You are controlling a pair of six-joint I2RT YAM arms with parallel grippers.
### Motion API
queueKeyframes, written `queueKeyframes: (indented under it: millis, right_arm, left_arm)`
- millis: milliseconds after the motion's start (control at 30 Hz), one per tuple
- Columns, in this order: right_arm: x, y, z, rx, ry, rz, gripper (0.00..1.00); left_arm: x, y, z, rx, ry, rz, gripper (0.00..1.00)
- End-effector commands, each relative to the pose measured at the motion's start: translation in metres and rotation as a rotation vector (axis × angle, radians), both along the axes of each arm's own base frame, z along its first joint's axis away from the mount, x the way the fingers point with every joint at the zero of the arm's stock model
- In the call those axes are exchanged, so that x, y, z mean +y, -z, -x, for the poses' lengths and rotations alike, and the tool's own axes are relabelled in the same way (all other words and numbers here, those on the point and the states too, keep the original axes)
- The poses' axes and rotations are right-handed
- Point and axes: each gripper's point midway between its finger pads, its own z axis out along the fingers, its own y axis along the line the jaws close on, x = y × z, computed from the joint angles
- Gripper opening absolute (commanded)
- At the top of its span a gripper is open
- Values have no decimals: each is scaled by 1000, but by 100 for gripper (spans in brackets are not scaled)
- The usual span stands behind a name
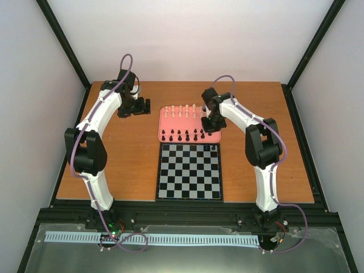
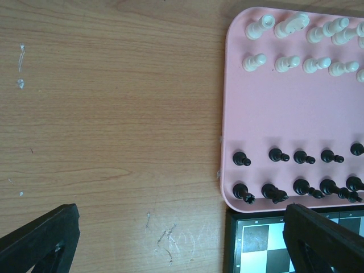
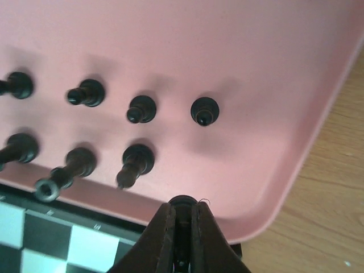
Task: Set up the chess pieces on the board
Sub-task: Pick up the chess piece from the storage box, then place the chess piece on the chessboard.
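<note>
- The right gripper point(image 3: 182, 213) is clenching a black piece point(image 3: 182, 201) over the near rim of the tray point(image 3: 239, 45), at the bottom centre of the right wrist view. The piece's round base is showing past the fingertips.
- The step in hand is probably the carrying of this piece from tray to board point(image 1: 189, 170). The next move is calling for a short carry toward the bottom of the top view, a lowering onto its home square, and a release that leaves it upright.
- One dark piece point(image 1: 214, 147) is standing at the board's upper right corner in the top view. The other black pieces point(image 3: 139, 108) and the cream pieces point(image 2: 293, 61) are waiting in rows on the tray.
- The left gripper point(image 2: 181, 227) is hanging released and empty over the table point(image 2: 114, 114), left of the tray.
- The fingers are hiding the held piece's body, so its kind cannot be told. The left wrist view is cutting off the tray's right side.
</note>
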Motion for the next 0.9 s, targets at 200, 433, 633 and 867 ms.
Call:
queueKeyframes:
  millis: [200, 433, 633, 867]
  right_arm:
    - [-12, -72, 35, -86, 10, -40, 3]
    - [-10, -60, 96, -28, -10, -58, 3]
    - [-7, -41, 113, -25, -7, -68, 3]
    - [-11, -23, 100, -71, 16, -37, 3]
  left_arm:
    - [-5, -16, -3, -31, -9, 32, 100]
    - [-4, -15, -1, -29, -10, 31, 100]
    - [-6, -17, 3, -33, -8, 50, 100]
    - [-3, -22, 5, -47, -11, 37, 100]
